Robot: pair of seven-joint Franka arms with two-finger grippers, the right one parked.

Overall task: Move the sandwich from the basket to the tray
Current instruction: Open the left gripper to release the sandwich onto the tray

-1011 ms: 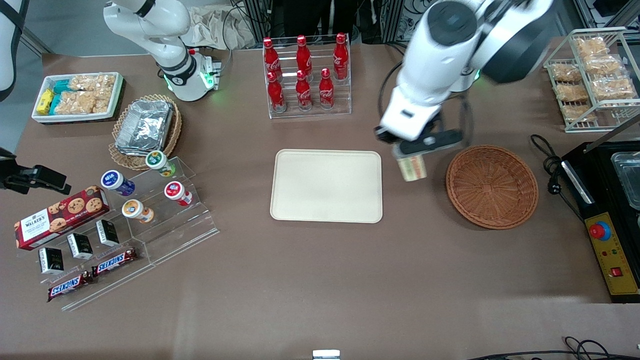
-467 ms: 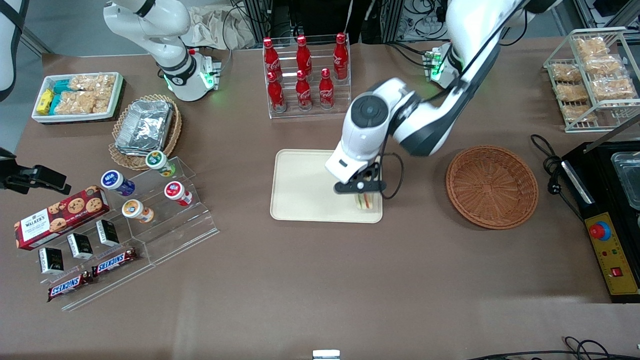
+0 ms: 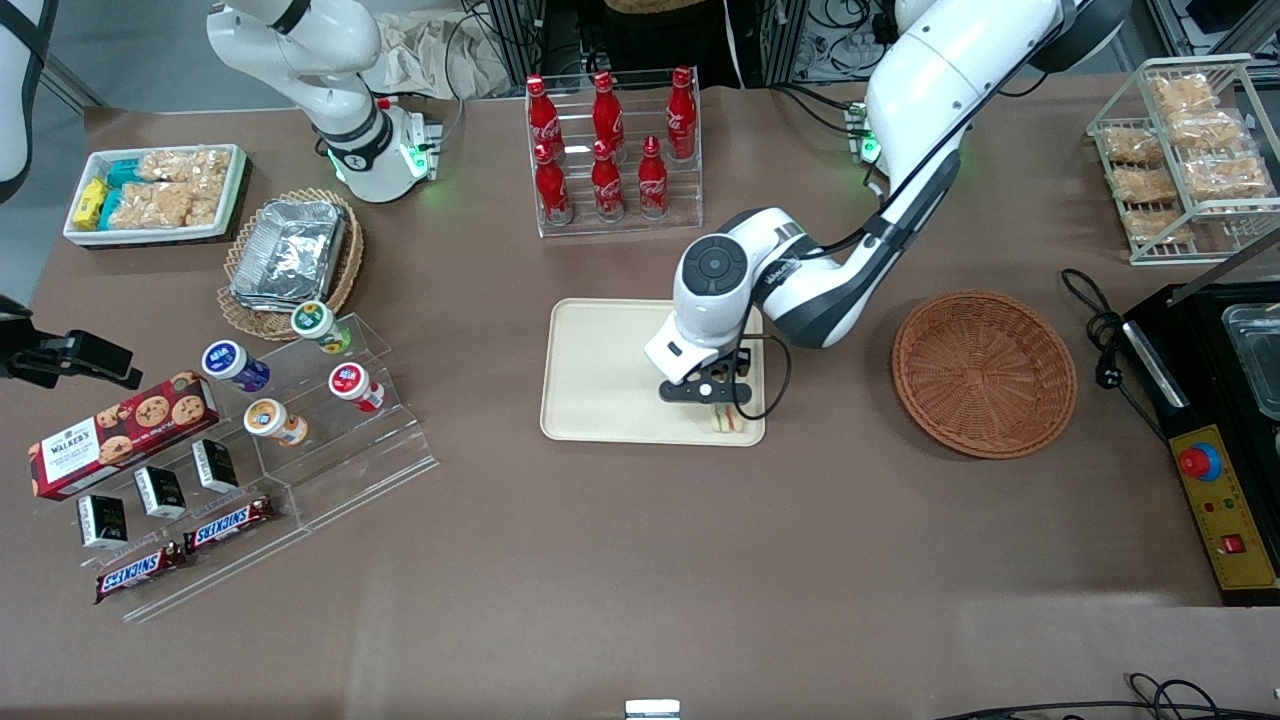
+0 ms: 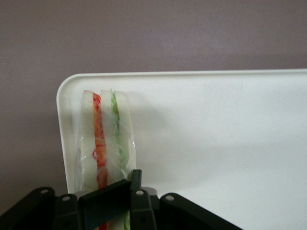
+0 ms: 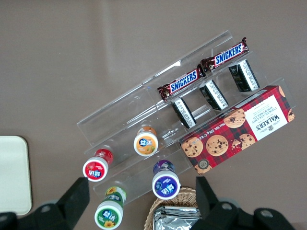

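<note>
The sandwich (image 3: 731,421), a white wedge with orange and green layers in clear wrap, stands on edge on the cream tray (image 3: 610,370), in the tray corner nearest the front camera and the basket. My left gripper (image 3: 722,404) is low over that corner and shut on the sandwich. In the left wrist view the sandwich (image 4: 105,139) sits between the gripper's (image 4: 108,184) fingers, by the tray's (image 4: 216,129) rounded corner. The reddish-brown basket (image 3: 985,372) stands empty beside the tray, toward the working arm's end.
A rack of red cola bottles (image 3: 612,150) stands farther from the camera than the tray. An acrylic stand with cups (image 3: 300,370), a tan basket of foil trays (image 3: 290,255) and a snack box (image 3: 155,193) lie toward the parked arm's end. A black appliance (image 3: 1225,420) stands past the basket.
My gripper carried the sandwich from beside the basket across to the tray, then sank lower over the tray's near corner. The basket has not moved.
</note>
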